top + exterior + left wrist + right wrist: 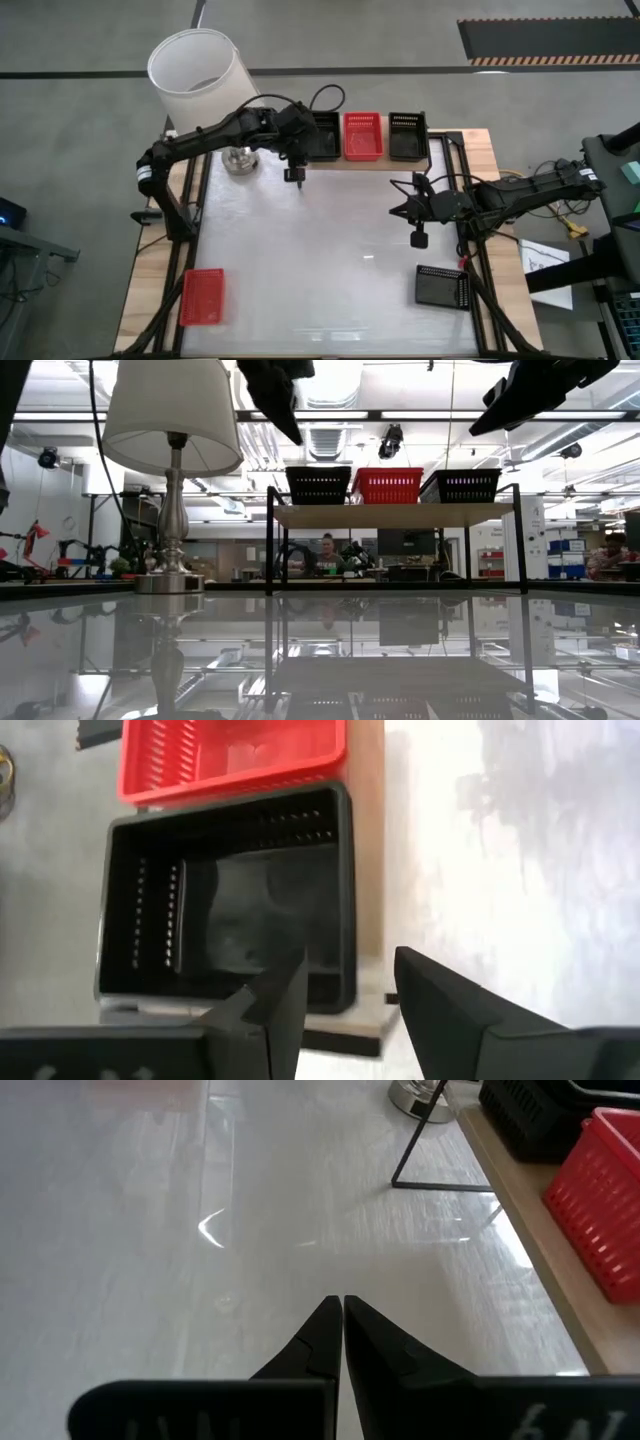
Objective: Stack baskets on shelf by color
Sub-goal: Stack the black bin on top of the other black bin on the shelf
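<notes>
Left pincer [345, 1005], fingers apart and empty, hangs above the perforated black plastic basket [225, 895] on the light-wood shelf [400, 163], beside the red perforated basket [363, 135]; right pincer [342, 1335] is closed over the glossy white tabletop [320, 260].

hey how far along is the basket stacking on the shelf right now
Done: three baskets sit side by side on the shelf: a black basket, a red basket, another black basket. In hand: nothing; the left gripper is open beside the first black one, the right gripper shut over the table. Left: a red basket and a black basket on the table.
</notes>
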